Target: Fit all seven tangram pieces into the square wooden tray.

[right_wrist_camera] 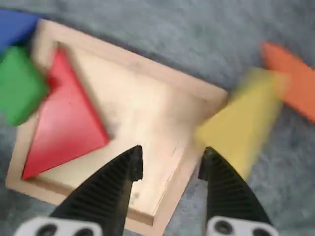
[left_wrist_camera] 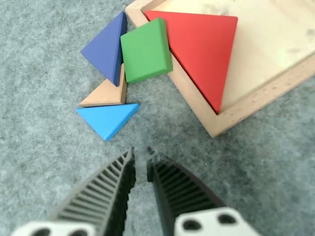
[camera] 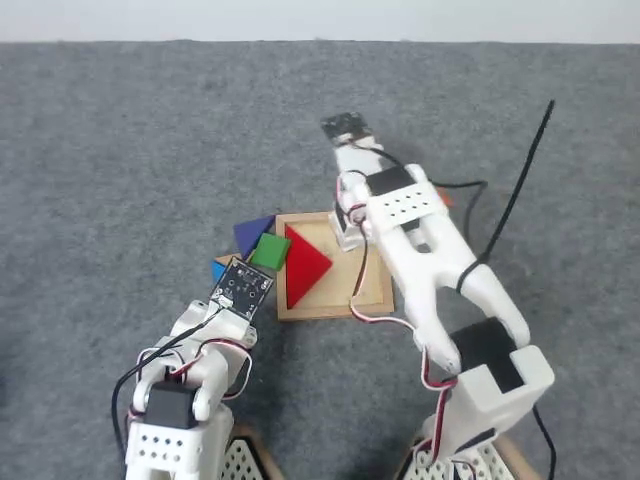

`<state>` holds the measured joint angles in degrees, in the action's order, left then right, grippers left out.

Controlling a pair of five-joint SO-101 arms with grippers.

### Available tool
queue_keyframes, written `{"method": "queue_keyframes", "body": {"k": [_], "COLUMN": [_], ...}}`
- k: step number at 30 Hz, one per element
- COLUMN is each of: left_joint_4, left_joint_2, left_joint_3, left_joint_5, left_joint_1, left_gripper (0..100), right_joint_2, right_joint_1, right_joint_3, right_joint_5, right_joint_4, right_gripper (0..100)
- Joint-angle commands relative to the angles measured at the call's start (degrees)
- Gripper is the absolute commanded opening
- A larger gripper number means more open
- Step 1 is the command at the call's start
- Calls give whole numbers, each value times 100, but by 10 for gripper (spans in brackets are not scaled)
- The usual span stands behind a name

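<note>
- Left jaws seen almost closed, empty, positioned just nearer than the light blue triangle.
- Right jaws held open above the wooden tray; red triangle seated inside.

Ahead of left gripper: square wooden tray, red triangle flat inside, green square overlapping its rim; dark blue triangle, tan triangle, light blue triangle nearer. Yellow triangle just ahead of right gripper.

Red triangle in the wooden tray, green square seemingly on its rim, fingers nearly together.
</note>
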<state>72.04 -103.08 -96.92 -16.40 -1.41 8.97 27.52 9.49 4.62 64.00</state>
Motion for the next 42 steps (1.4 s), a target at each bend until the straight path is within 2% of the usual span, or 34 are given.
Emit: {"method": "queue_keyframes", "body": {"k": [1, 5, 8, 11, 16, 19, 23, 34, 42], "left_joint_4": [26, 26, 26, 26, 26, 26, 26, 26, 26], "left_joint_2": [-26, -26, -26, -26, -26, -26, -26, -26, -26], "left_joint_3": [48, 48, 48, 48, 48, 48, 48, 48, 48], "left_joint_5": [18, 18, 18, 18, 18, 18, 18, 18, 18], "left_joint_1": [9, 9, 9, 9, 9, 9, 9, 9, 9], "left_gripper": [42, 42, 42, 42, 42, 42, 42, 42, 42], "right_joint_2": [-382, -374, -426, -470, -127, 312, 892, 1851, 1991], "right_joint_1": [189, 277, 268, -268, -1534, -1930, -2255, -2299, -1675], "right_joint_3": [-334, -325, -325, -334, -308, -325, -624, -1389, -1398], "right_joint_5": [633, 1046, 1029, 510, -756, -1046, -1292, -1284, -958], "right_joint_4": [-119, -127, -92, -57, -901, -1279, -1297, -1024, -1024], "right_gripper": [162, 162, 162, 162, 165, 165, 165, 165, 165]}}
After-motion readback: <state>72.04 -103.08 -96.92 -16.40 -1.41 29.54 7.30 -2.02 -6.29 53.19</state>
